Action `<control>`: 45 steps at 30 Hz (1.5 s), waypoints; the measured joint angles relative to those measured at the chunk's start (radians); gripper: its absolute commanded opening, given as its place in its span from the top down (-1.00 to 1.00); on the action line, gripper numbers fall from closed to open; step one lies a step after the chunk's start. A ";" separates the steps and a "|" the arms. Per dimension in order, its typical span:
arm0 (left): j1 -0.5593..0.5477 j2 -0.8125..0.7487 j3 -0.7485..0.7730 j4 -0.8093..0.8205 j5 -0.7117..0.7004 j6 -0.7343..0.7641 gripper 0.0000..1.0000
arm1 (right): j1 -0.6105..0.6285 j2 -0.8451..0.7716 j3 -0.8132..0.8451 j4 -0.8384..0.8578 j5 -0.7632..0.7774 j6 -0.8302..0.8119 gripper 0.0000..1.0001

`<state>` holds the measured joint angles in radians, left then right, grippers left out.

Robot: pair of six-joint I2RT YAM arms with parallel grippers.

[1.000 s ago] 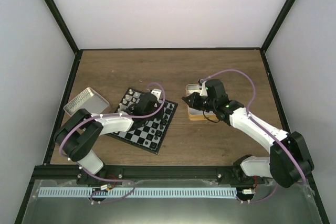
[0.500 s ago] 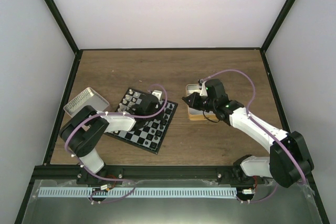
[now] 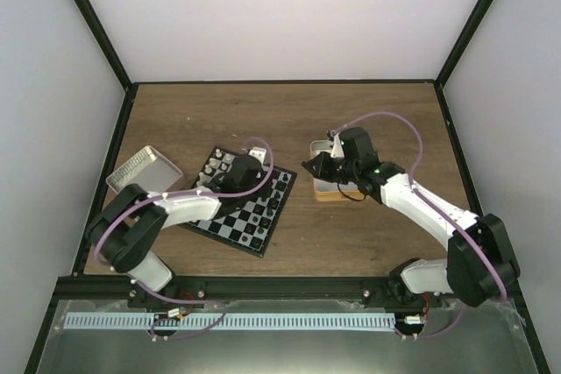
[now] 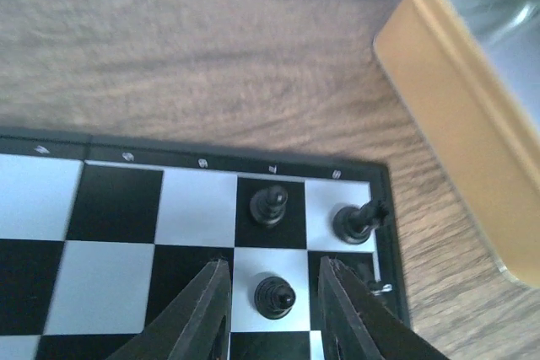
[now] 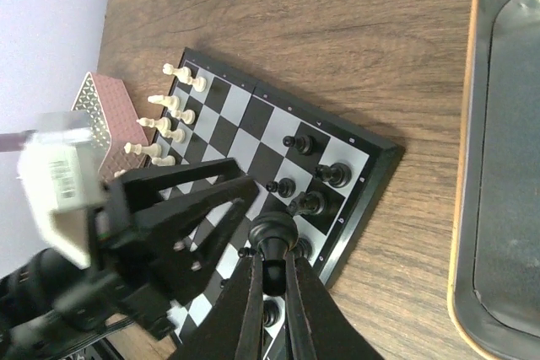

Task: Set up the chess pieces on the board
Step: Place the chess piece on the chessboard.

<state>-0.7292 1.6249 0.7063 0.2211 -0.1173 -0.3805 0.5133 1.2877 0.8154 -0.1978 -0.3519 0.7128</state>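
The board (image 3: 230, 227) lies left of centre, turned at an angle. Cream-white pieces (image 5: 173, 104) stand along its far left edge and black pieces (image 5: 327, 174) near its right corner. My left gripper (image 3: 261, 179) hovers low over that corner. In the left wrist view it is open (image 4: 274, 265), its fingers on either side of a black pawn (image 4: 275, 297) without touching it. Two other black pieces (image 4: 268, 205) stand just beyond. My right gripper (image 3: 312, 166) is just to the right of the board's right corner, shut (image 5: 274, 257) on a black piece (image 5: 274, 233).
A gold-rimmed tin (image 3: 331, 188) sits right of the board and also shows in the left wrist view (image 4: 447, 115). A silver-and-pink tin (image 3: 143, 170) sits at the board's left. The two grippers are close together near the board's right corner.
The right gripper has barely moved with its black piece. The left arm's elbow has swung a little; its gripper stays over the same corner.
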 measured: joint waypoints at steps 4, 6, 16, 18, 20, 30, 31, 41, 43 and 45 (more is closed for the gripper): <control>0.000 -0.127 0.000 -0.055 -0.049 -0.028 0.35 | 0.009 0.072 0.097 -0.077 -0.008 -0.048 0.98; 0.000 -0.207 0.001 -0.088 -0.093 -0.050 0.34 | 0.029 0.119 0.156 -0.121 -0.005 -0.074 0.98; 0.001 -0.597 0.025 -0.320 -0.359 -0.097 0.29 | 0.204 0.406 0.486 -0.384 0.040 -0.192 0.98; 0.002 -0.672 0.035 -0.359 -0.410 -0.086 0.28 | 0.232 0.453 0.537 -0.419 0.055 -0.203 0.98; 0.003 -0.736 0.043 -0.388 -0.453 -0.074 0.28 | 0.263 0.505 0.586 -0.447 0.069 -0.209 0.98; 0.005 -0.892 0.045 -0.437 -0.563 -0.042 0.28 | 0.335 0.695 0.722 -0.592 0.172 -0.211 0.98; 0.005 -0.891 0.045 -0.437 -0.564 -0.042 0.28 | 0.335 0.704 0.731 -0.605 0.182 -0.211 0.98; 0.007 -0.887 0.036 -0.444 -0.559 -0.042 0.28 | 0.338 0.747 0.803 -0.675 0.252 -0.212 0.94; 0.007 -0.886 0.035 -0.444 -0.558 -0.042 0.28 | 0.339 0.755 0.814 -0.684 0.257 -0.216 0.93; 0.007 -0.885 0.033 -0.444 -0.558 -0.042 0.28 | 0.340 0.764 0.825 -0.693 0.264 -0.223 0.92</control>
<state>-0.7223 0.7395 0.7391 -0.2230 -0.6758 -0.4225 0.8532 2.0521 1.6402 -0.8906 -0.0883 0.4900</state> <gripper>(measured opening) 0.362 0.070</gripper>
